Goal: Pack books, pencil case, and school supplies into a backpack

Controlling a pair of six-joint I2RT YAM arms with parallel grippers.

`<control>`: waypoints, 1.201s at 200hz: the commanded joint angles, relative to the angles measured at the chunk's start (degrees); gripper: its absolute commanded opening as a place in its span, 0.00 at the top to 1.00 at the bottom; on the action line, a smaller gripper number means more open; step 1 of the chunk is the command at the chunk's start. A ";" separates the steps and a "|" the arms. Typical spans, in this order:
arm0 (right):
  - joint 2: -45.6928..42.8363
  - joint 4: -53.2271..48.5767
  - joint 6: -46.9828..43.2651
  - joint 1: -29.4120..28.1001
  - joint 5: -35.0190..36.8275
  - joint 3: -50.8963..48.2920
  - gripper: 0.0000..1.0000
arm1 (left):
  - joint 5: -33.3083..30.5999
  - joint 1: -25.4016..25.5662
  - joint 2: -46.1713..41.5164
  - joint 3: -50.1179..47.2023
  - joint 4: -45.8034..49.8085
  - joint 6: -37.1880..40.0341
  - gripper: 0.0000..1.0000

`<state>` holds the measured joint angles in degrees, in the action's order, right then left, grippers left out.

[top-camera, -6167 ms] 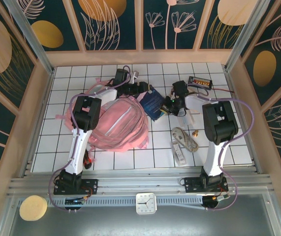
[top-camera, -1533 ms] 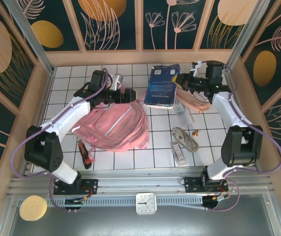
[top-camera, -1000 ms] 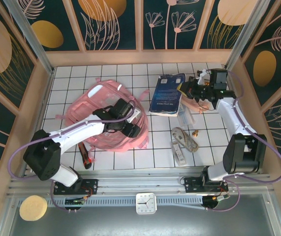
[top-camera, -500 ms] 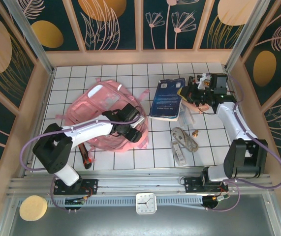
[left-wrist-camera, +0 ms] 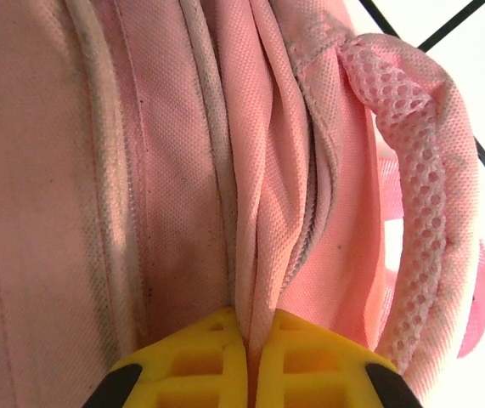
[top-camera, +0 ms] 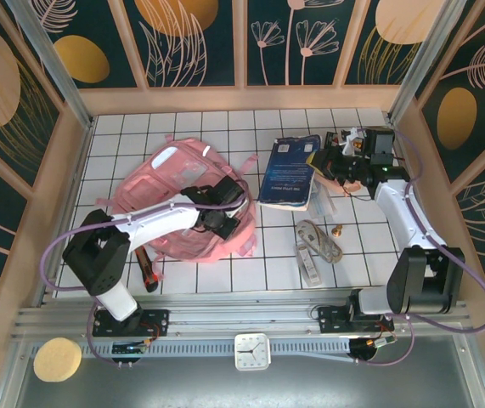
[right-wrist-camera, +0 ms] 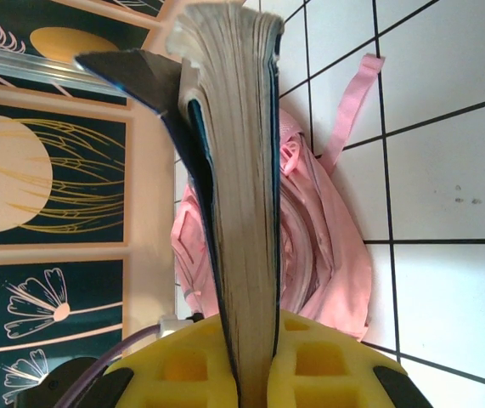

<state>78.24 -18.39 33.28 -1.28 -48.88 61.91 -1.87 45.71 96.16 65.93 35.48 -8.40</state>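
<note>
Left pincer [left-wrist-camera: 248,336] grips a fold of the backpack [top-camera: 166,174], jaws closed; right pincer [right-wrist-camera: 255,340] clamps the navy book [top-camera: 289,170]. You've seemingly packed nothing yet; cord [top-camera: 318,240] and ruler [top-camera: 310,265] lie outside.

Fixed overhead camera looks down on the table [top-camera: 267,255] from behind the arm bases [top-camera: 132,323]. Left wrist camera sits tight against the backpack [left-wrist-camera: 157,170]; right wrist camera sights along a book [right-wrist-camera: 242,187] toward that backpack.
</note>
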 commanded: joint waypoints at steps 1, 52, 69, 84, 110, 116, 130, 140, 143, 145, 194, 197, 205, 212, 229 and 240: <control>-2.22 -1.86 -1.19 -0.56 -0.86 -0.44 1.00 | -3.79 -0.44 -1.94 5.73 5.16 -0.60 1.00; -0.57 -2.82 1.93 -7.62 0.32 -3.86 1.00 | -0.65 -2.75 -3.50 14.93 7.45 -1.66 1.00; 1.45 -2.05 2.70 -11.38 1.33 -4.71 1.00 | 1.52 -4.31 -3.21 14.25 4.60 -3.24 1.00; 3.21 -1.03 3.83 -13.29 1.94 -5.64 1.00 | 4.77 -5.39 -1.66 13.62 1.92 -4.92 0.90; 4.96 -0.54 4.28 -13.67 3.41 -6.22 1.00 | 9.71 -6.42 0.91 11.22 -2.34 -6.77 0.78; 5.10 -0.95 3.99 -13.61 3.84 -6.10 1.00 | 9.88 -6.59 1.52 10.91 -2.75 -6.89 0.77; 5.20 -1.88 3.23 -13.37 4.44 -5.82 1.00 | 10.33 -6.94 3.47 11.03 -2.49 -6.31 0.79; 5.13 -2.25 2.87 -13.12 4.54 -5.73 1.00 | 10.70 -7.23 3.86 10.98 -2.44 -5.80 0.90; 5.17 -2.32 2.78 -13.06 4.66 -5.67 1.00 | 10.66 -7.29 3.98 10.97 -2.41 -5.70 0.91; 5.17 -2.34 2.76 -13.01 4.67 -5.73 1.00 | 10.70 -7.34 3.96 10.97 -2.41 -5.60 0.91; 5.42 -5.49 0.64 -11.65 6.09 -5.75 1.00 | 12.20 -7.68 4.75 10.35 -0.83 -3.24 0.50; 5.42 -5.85 0.48 -11.31 6.35 -5.77 1.00 | 12.50 -7.66 4.73 10.09 -0.90 -3.20 0.50; 5.30 -6.53 -0.03 -10.66 6.52 -5.99 1.00 | 13.13 -7.57 4.49 9.63 -1.02 -3.20 0.50; 5.15 -6.57 -0.18 -9.99 6.28 -6.14 1.00 | 13.51 -7.44 4.50 9.25 -0.93 -3.05 0.50; 5.14 -6.39 -0.27 -9.46 6.09 -6.11 1.00 | 12.71 -6.64 4.90 8.62 0.14 -1.87 0.53; 5.50 -6.03 -0.23 -9.59 5.83 -6.10 1.00 | 12.51 -6.05 5.42 8.05 0.72 -1.21 0.56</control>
<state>84.07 -24.05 34.35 -11.14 -41.95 55.81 9.80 38.54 100.79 75.33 34.48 -11.81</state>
